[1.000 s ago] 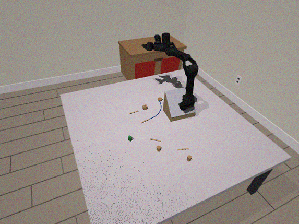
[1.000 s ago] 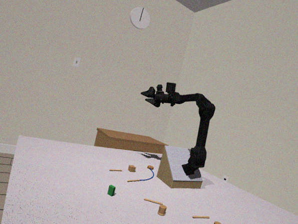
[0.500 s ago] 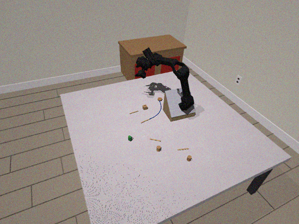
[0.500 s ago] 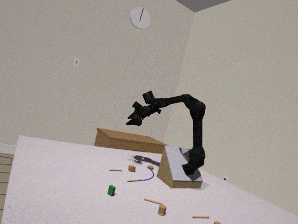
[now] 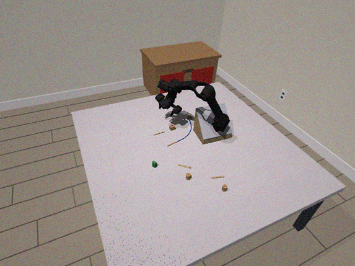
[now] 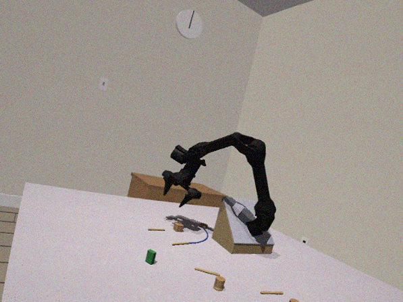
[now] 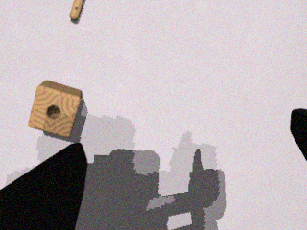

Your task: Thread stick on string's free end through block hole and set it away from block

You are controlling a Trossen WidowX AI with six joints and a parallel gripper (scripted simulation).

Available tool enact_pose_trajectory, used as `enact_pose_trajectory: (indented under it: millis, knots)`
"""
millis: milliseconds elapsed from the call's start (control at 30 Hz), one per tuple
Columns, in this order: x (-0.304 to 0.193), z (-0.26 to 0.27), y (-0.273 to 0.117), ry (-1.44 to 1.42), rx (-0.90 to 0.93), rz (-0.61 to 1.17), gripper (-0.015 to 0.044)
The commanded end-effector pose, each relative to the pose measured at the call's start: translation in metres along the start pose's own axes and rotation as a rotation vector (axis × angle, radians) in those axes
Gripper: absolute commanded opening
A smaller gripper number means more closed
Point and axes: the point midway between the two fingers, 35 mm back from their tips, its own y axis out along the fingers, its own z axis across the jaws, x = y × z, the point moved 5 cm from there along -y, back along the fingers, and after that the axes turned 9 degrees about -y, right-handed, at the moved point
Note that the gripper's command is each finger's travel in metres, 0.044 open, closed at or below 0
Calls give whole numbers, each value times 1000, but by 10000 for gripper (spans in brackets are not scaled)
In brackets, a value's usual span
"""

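Note:
The wooden block [image 5: 172, 127] [image 6: 178, 227] [image 7: 55, 112] stands on the table; its hole shows on the face turned to the wrist camera. The round button [image 5: 190, 117] [image 6: 204, 225] lies behind it, near the wedge. The blue string [image 5: 190, 131] [image 6: 206, 235] curves from the button to the thin stick on its end [image 5: 172, 143] [image 6: 180, 244], which lies flat in front of the block. My gripper [image 5: 165, 111] [image 6: 172, 200] [image 7: 188, 137] is wide open and empty, above the table and tilted downward. In the wrist view the block is beyond the left fingertip.
Loose sticks lie left of the block [image 5: 159, 132] [image 6: 156, 229] and farther forward [image 5: 184, 166] [image 5: 217, 177]. Two wooden cylinders [image 5: 188, 176] [image 5: 224, 187] and a green piece [image 5: 153, 164] [image 6: 150, 256] stand forward. The wedge [image 5: 215, 139] [image 6: 252, 249] under my arm is right of the string.

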Motion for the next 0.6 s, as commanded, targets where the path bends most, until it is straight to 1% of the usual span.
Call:
enact_pose_trajectory:
  millis: [0, 500, 567]
  knots:
    - [25, 47, 35, -375, 283, -6, 440]
    - [25, 49, 36, -387, 292, -8, 440]
    - [25, 49, 36, -321, 291, 1, 440]
